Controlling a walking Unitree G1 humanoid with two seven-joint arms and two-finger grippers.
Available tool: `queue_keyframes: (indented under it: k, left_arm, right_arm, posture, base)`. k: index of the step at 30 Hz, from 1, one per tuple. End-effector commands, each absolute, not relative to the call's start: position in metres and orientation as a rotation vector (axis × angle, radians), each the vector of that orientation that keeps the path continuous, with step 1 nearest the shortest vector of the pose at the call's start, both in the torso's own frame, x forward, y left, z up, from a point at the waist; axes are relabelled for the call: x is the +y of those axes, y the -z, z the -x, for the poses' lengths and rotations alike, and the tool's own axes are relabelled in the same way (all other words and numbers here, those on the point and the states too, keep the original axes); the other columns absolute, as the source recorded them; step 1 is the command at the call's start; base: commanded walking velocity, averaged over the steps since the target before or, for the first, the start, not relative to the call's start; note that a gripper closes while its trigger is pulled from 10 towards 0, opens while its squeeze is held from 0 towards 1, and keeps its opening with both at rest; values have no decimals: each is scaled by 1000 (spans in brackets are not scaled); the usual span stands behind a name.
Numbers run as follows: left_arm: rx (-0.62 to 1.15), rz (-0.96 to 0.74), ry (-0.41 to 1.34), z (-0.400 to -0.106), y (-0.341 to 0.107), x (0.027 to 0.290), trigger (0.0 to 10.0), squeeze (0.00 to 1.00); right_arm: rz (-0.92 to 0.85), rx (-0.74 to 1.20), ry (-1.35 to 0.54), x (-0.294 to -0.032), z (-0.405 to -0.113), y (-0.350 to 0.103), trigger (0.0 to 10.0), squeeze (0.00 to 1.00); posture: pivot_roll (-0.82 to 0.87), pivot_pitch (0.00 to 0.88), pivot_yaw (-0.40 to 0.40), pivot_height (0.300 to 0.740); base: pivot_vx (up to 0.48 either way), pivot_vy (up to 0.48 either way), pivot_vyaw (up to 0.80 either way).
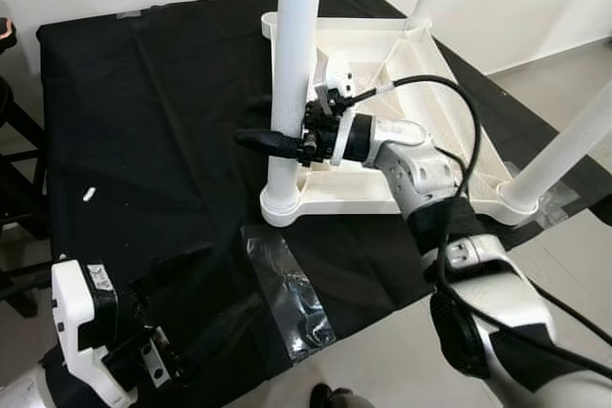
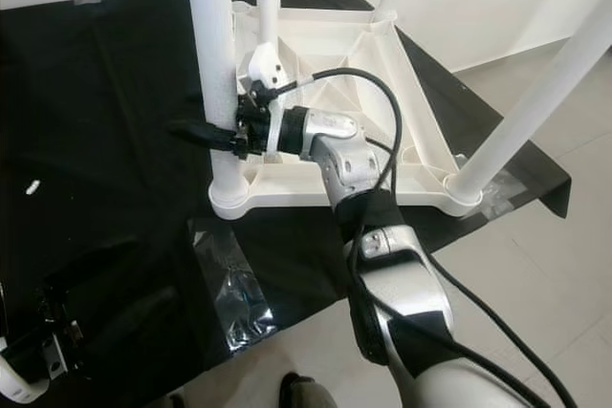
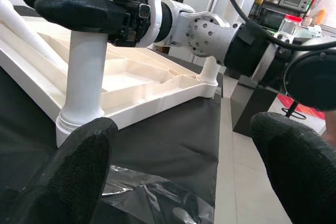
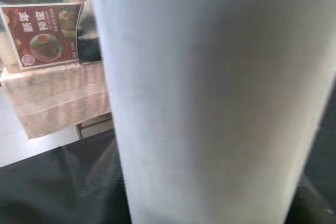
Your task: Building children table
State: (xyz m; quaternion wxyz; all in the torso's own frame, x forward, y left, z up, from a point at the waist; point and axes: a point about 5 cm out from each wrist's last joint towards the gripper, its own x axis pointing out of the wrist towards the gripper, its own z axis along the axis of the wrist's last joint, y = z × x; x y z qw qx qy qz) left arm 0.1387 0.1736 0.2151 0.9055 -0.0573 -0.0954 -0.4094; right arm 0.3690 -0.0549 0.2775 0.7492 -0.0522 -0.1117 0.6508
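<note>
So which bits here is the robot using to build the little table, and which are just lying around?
For the job:
- white tabletop, lying upside down
- white leg standing in its near corner
- right gripper, clamped around that leg

Just lying around:
- black cloth
- clear tape on the cloth
- small white scrap
- left gripper, open, holding nothing

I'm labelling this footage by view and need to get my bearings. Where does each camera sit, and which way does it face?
Left eye: on the head, looking down at the upturned white table on black cloth; right gripper around the near leg, left gripper low.
Right eye: same scene, shifted sideways.
Left wrist: low over the cloth, facing that leg between its own open fingers.
Right wrist: pressed close against the leg.
All four share the leg.
</note>
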Motion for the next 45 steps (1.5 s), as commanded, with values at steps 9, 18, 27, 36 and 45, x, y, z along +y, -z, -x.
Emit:
queue_keyframes:
  k: [9,18,27,36,45]
  left_arm:
    - [-207,112,851,-137,-217,172,10000,0]
    - [-215,116,864,-141,-217,172,10000,0]
    - [-228,106,870,-147,-218,172,10000,0]
    - [-232,93,868,-148,-219,174,10000,0]
    - [-225,99,866,-145,-218,171,10000,0]
  right_arm:
    - [60,-341,-1187,-60,-370,-273,0,0]
    - [1,-210,-562,-21,-300,-204,0,0]
    - [-2,-228,-596,-16,-307,-210,0,0]
    - [12,-268,-634,-20,-306,-233,10000,965]
    - [85,-377,-1029,-48,-331,-274,10000,902]
  posture:
    - [148,253,-105,740]
    - [125,254,-87,740]
    - [143,220,-84,740]
    - [158,216,-82,740]
    - [166,233,-99,740]
  base:
    - [0,0,0]
    - [0,0,0]
    - [0,0,0]
    - [0,0,0]
    - [0,0,0]
